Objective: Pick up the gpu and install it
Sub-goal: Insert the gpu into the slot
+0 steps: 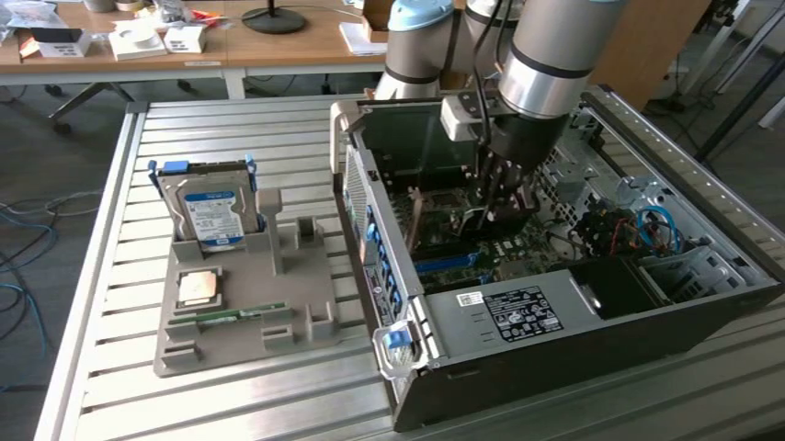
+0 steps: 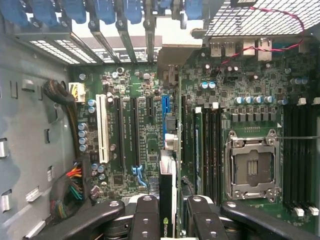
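Observation:
My gripper [image 1: 497, 207] reaches down into the open computer case [image 1: 687, 312], over the motherboard. It is shut on the gpu [image 2: 167, 200], a thin dark card seen edge-on between the two black fingers [image 2: 146, 215]. A green logo shows on the card's edge. The card stands upright over the motherboard's row of expansion slots, in line with the blue slot [image 2: 165, 107]. Whether its lower edge touches a slot is hidden. In the exterior view the gpu [image 1: 506, 219] hangs as a dark plate below the fingers.
On the slatted table, a grey fixture [image 1: 307, 303] holds a blue-labelled hard drive [image 1: 213, 216], a processor chip [image 1: 199, 288] and a green memory stick [image 1: 233, 317]. Inside the case are an open CPU socket [image 2: 252, 167], a white slot [image 2: 102, 127], cable bundles [image 2: 72, 187] and blue slot latches [image 2: 105, 10].

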`<state>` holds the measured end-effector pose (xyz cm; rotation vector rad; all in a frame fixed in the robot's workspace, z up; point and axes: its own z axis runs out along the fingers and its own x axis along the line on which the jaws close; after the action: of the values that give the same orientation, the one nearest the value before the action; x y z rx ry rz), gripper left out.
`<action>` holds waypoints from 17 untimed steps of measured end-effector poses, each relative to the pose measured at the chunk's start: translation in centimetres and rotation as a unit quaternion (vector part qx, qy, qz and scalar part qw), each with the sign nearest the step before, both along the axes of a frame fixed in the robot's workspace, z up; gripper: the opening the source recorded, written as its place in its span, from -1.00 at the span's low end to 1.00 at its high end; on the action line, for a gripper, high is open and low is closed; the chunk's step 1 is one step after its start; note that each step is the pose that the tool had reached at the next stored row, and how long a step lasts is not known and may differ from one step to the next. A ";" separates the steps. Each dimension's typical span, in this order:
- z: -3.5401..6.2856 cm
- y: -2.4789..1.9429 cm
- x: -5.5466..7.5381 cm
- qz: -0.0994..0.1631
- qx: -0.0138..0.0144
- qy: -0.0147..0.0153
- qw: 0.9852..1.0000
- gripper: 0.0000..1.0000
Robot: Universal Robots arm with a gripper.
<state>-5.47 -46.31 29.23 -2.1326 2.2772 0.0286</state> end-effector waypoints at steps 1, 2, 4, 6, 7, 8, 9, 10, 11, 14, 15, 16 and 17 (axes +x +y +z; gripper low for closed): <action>-0.15 0.00 0.0 0.000 0.000 0.000 1.000 -0.48; -0.29 0.00 -0.1 0.000 0.000 0.000 1.000 -0.48; -0.60 0.00 -0.1 0.000 0.000 0.000 1.000 -0.48; -0.90 0.00 -0.2 0.000 0.000 0.000 1.000 -0.48; -1.03 0.00 -0.2 0.000 0.000 0.000 1.000 -0.48; -1.15 0.00 -0.2 0.000 0.000 0.000 1.000 -0.48; -1.27 0.00 -0.3 0.000 0.000 0.000 1.000 -0.48; -1.36 0.00 -0.3 0.000 0.000 0.000 1.000 -0.48; -1.37 0.00 -0.3 0.000 0.000 0.000 1.000 -0.48; -1.37 0.00 -0.3 0.000 0.000 0.000 1.000 -0.48; -1.38 0.00 -0.4 0.000 0.000 0.000 1.000 -0.48; -1.39 0.00 -0.5 0.000 0.000 0.000 1.000 -0.48; -1.39 0.00 -0.7 0.000 0.000 0.000 1.000 -0.48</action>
<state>-6.13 -46.31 27.84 -2.1322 2.2769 0.0282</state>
